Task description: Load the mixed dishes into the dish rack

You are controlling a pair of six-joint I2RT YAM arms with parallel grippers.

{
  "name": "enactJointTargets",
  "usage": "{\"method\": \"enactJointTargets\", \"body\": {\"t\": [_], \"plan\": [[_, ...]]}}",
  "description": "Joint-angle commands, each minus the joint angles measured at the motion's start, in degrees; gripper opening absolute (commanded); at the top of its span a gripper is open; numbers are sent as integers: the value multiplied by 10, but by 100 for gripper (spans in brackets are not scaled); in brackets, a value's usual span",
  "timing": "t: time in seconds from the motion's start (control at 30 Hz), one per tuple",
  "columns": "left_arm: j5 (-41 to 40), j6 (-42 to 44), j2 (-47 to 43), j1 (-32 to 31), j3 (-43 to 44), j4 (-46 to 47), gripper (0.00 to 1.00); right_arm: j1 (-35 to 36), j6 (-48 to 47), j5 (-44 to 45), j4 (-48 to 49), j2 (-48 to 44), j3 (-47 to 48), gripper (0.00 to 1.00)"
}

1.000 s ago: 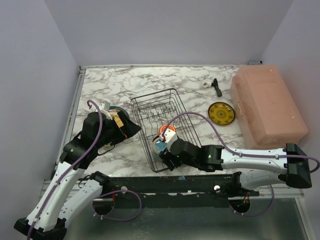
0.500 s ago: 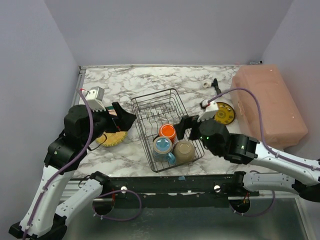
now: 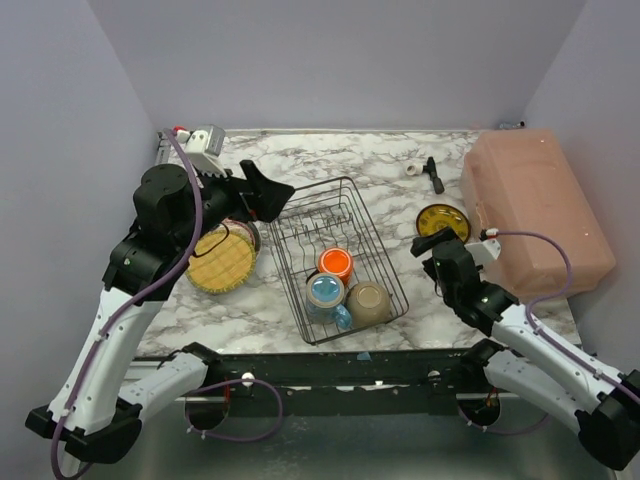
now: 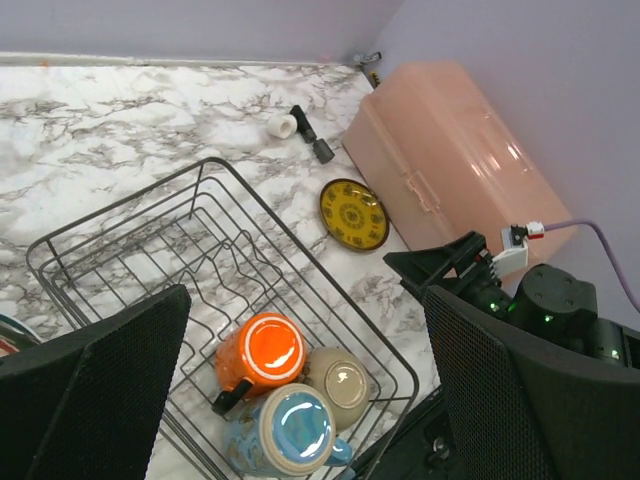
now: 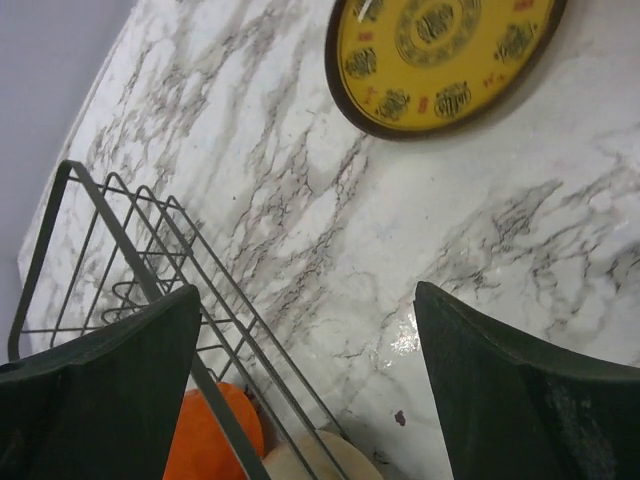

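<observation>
The black wire dish rack (image 3: 318, 212) stands mid-table. At its near end the orange mug (image 3: 334, 264), the blue mug (image 3: 325, 293) and the bowl (image 3: 369, 302) sit upside down; they also show in the left wrist view as orange mug (image 4: 262, 352), blue mug (image 4: 290, 432) and bowl (image 4: 340, 380). The small yellow dark-rimmed plate (image 3: 443, 222) lies flat right of the rack. A larger yellow plate (image 3: 222, 260) tops a stack left of the rack. My left gripper (image 3: 272, 200) is open and empty, high over the rack's far left corner. My right gripper (image 3: 432, 243) is open and empty, just near of the small plate (image 5: 440, 55).
The large pink box (image 3: 535, 210) fills the right side of the table. A small black tool (image 3: 434, 175) and a white roll (image 3: 414, 168) lie at the back. The rack's far half with the upright tines (image 4: 170, 250) holds nothing.
My right gripper has drawn back out of the rack's near end to the right, beside the small yellow plate. My left arm has risen and swung toward the back, uncovering the yellow plate.
</observation>
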Motion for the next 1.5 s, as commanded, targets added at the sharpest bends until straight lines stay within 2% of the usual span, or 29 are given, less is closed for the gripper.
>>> {"method": "enactJointTargets", "body": {"t": [0.0,0.2,0.47,0.6,0.67,0.8,0.93,1.13,1.33,1.47], "plan": [[-30,37,14,1,5,14,98,-4,199,49,106,39,-53,88],[-88,68,-4,1,-69,55,99,-3,348,131,200,157,-93,86],[-119,78,-32,-1,-106,71,98,-7,476,194,194,325,-71,83],[-119,73,-40,-3,-114,75,99,-9,509,231,194,365,-62,82],[-115,73,-39,-3,-113,74,99,-13,523,246,194,387,-55,78],[-111,73,-38,-3,-115,74,99,-39,549,222,195,435,-41,74],[-116,76,-35,-3,-118,75,99,-71,525,176,228,480,-26,68],[-129,85,-30,-3,-122,77,98,-81,524,161,253,520,-20,47],[-167,105,-17,-3,-129,80,98,-93,486,151,305,525,-31,45],[-177,114,-11,-3,-130,81,99,-100,475,141,320,531,-29,30]]}}
